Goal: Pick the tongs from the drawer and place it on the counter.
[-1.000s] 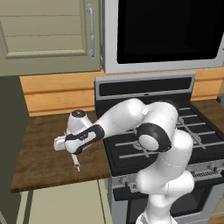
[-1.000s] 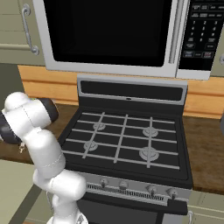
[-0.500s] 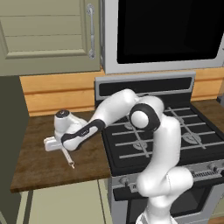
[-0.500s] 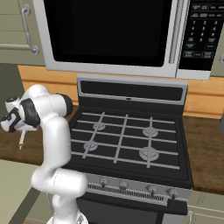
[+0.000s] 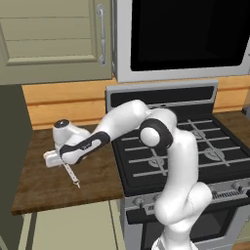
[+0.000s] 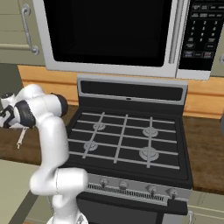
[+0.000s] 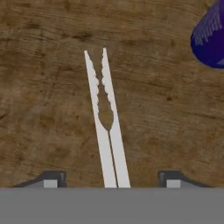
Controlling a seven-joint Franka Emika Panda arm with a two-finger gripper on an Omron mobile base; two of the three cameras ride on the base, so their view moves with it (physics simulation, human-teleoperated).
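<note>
Big black-glass microwave with silver frame (image 6: 113, 37) fills the top of the right base view, control panel at 2 o'clock. Below it, black gas stove with grates and front knobs (image 6: 127, 144). Pale olive upper cabinet door with silver bar handle (image 5: 53, 41) sits at 11 o'clock in the left base view. Dark brown wood-grain worktop (image 5: 44, 183) lies left of the stove, lighter wooden backsplash (image 5: 63, 102) behind it; another stretch of the same slab sits at 3 o'clock in the right base view. White arm with dark joints rises at 5 o'clock in the left base view and reaches across to 9 o'clock, the hand low over the worktop. Claw (image 5: 62, 159) points down at the slab. In the hand view claw (image 7: 109, 178) fingertips (image 7: 52, 177) stand wide apart at 6 o'clock, released, nothing pinched, the strip passing between them without touching either tip. Long thin silvery-white metal tongs (image 7: 105, 118) lie flat on the worktop, two scalloped arms splayed slightly toward 12 o'clock, joined end toward 6 o'clock. In the left base view tongs (image 5: 72, 173) stick out from under the hand toward 5 o'clock; in the right base view tongs (image 6: 20, 139) show at 9 o'clock beside the arm. Dark purple can (image 7: 211, 39), partly cut off at 2 o'clock in the hand view, well apart from the tongs.
</note>
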